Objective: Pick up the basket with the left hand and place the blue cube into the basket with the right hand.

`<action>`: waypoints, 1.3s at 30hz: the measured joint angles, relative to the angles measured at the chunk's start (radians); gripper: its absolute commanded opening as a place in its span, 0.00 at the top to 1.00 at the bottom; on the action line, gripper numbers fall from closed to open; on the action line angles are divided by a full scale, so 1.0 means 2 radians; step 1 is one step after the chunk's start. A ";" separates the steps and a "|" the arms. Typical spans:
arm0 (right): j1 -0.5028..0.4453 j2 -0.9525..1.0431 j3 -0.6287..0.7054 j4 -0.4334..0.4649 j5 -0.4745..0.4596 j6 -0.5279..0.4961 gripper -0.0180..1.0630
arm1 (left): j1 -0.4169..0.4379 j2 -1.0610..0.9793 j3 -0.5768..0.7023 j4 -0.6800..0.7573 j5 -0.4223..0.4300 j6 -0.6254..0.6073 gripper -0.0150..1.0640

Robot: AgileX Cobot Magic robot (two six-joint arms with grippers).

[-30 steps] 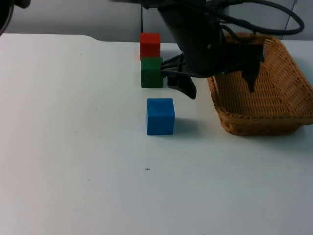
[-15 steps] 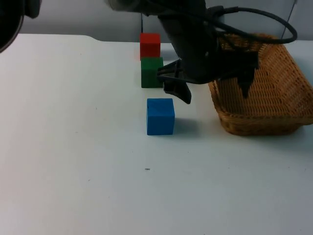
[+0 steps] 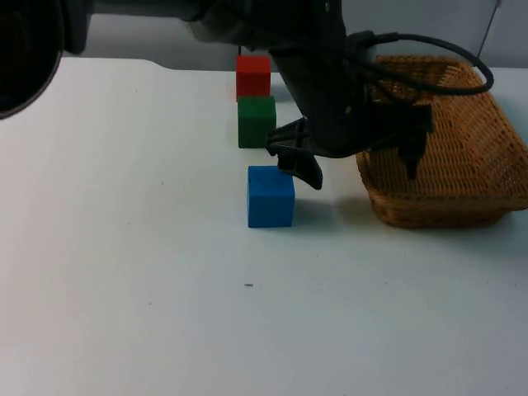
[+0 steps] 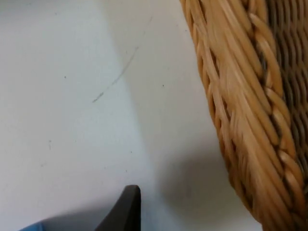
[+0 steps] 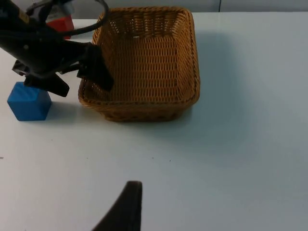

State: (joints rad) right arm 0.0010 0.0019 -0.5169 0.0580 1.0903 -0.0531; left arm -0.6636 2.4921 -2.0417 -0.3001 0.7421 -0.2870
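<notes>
The wicker basket [image 3: 429, 206] stands on the table at the right, and its woven rim [image 4: 240, 120] is close in the left wrist view. My left gripper [image 3: 359, 163] is open astride the basket's left wall, one finger outside near the blue cube and the other inside. The blue cube [image 3: 271, 196] sits on the table just left of the basket's front corner. In the right wrist view the blue cube [image 5: 29, 101], the basket [image 5: 139, 108] and the left gripper [image 5: 77, 79] are seen from a distance. My right gripper [image 5: 128, 207] waits well back from them.
A green cube [image 3: 256, 121] and a red cube [image 3: 252, 76] stand in a row behind the blue cube, close to the left arm. White table stretches to the left and front. The grey wall closes the back.
The left gripper has slid forward along the basket's left wall and lower, its outer finger now close to the blue cube's back corner. Basket and cubes have not moved.
</notes>
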 measured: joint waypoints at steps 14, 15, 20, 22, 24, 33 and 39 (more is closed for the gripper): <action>0.000 0.000 0.000 0.000 0.000 0.001 0.02 | -0.013 0.047 -0.067 -0.001 0.026 0.003 0.02; 0.000 0.000 0.000 0.000 0.000 0.001 0.02 | -0.013 0.047 -0.067 0.000 0.026 0.002 0.03; 0.000 0.000 0.000 0.000 0.000 0.001 0.02 | -0.012 0.047 -0.068 0.000 0.025 0.000 0.21; 0.000 0.000 0.000 0.000 0.000 0.001 0.02 | -0.012 0.047 -0.068 0.000 0.025 0.000 0.32; 0.000 0.000 0.000 0.000 0.000 0.001 0.02 | -0.012 0.047 -0.068 0.000 0.025 0.000 0.38; 0.000 0.000 0.000 0.000 0.000 0.001 0.02 | -0.012 0.047 -0.068 -0.010 0.028 -0.007 0.96; 0.000 0.000 0.000 0.000 0.000 0.001 0.02 | -0.014 0.047 -0.069 -0.013 0.028 -0.013 0.99</action>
State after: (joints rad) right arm 0.0010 0.0019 -0.5169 0.0580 1.0903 -0.0506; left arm -0.6916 2.5860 -2.1796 -0.3264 0.7989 -0.3138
